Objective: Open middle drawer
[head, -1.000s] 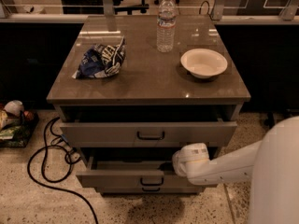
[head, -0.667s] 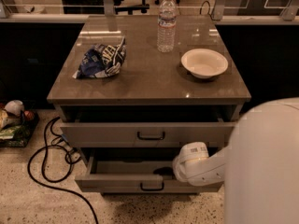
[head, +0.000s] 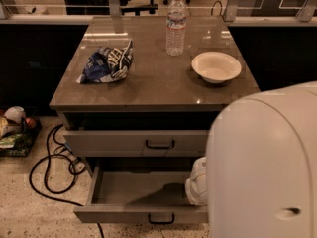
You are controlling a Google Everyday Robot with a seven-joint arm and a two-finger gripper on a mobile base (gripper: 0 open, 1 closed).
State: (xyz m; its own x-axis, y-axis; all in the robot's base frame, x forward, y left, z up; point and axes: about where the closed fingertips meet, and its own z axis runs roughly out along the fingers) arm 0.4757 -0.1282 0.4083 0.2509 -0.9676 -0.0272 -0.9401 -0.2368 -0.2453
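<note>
The middle drawer (head: 133, 188) stands well open below the table (head: 153, 86), toward 6 o'clock in the camera view. Its wide grey tray shows bare inside, crossed by a shadow. Its flat front faces the camera at the bottom edge, and a small black bar handle (head: 161, 219) sits at the middle of that front.

Above it, the top drawer (head: 114, 143) is out only a little. A dark gap shows under the table top, and its own black handle (head: 159, 145) is centred on the front.

The gripper (head: 196, 183) is at the right end of the middle drawer, about 3 o'clock from the tray's centre. It shows as a white rounded part just over the tray's right side. The arm's big white shell (head: 262, 167) fills the view from 3 to 5 o'clock and hides the rest of it, so I cannot tell what the closed gripper touches.

On the table top, a clear water bottle (head: 176, 26) stands upright toward 12 o'clock. A white bowl (head: 216, 66) sits at about 2 o'clock and a crumpled blue snack bag (head: 106, 63) lies at about 10 o'clock; the three are well apart.

On the floor at 8 o'clock, a black cable (head: 47, 170) loops beside the table.
</note>
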